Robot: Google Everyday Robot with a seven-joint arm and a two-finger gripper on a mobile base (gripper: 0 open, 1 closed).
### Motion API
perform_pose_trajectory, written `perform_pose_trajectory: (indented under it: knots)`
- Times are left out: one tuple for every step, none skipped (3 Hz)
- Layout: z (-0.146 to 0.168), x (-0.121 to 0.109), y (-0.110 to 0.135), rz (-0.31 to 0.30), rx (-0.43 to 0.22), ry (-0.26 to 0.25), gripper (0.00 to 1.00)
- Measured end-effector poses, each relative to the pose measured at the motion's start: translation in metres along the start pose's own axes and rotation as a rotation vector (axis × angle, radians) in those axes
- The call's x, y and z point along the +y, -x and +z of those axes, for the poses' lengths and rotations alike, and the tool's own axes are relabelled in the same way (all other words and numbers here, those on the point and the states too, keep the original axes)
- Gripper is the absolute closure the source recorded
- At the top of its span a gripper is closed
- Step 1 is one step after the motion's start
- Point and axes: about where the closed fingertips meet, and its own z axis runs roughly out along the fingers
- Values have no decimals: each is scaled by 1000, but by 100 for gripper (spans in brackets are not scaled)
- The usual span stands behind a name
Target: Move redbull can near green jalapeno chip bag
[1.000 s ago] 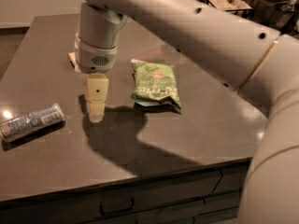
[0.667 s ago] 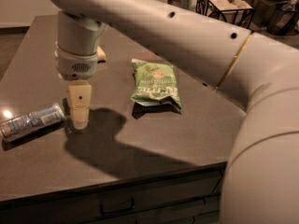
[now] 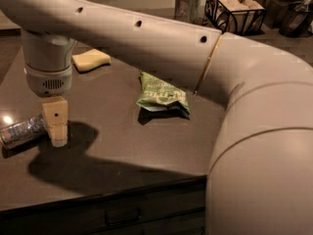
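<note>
The redbull can lies on its side at the left edge of the dark table. The gripper hangs from the arm's wrist and points down at a slight tilt, right at the can's right end and overlapping it in view. Whether it touches the can I cannot tell. The green jalapeno chip bag lies flat near the table's middle, well to the right of the can and the gripper. The big beige arm crosses the top and right of the view and hides part of the table.
A yellow sponge lies at the back of the table, behind the gripper. A wire basket and other items stand beyond. The table's front edge with drawers runs below.
The arm has swung left, away from the chip bag, and the gripper now stands at the can's right end. The can, bag and sponge have not moved on the table.
</note>
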Motion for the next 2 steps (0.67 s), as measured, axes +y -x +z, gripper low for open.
perform_pose_trajectory:
  knots:
    - [9, -5, 7, -1, 16, -2, 15]
    - [10, -10, 4, 12, 28, -5, 46]
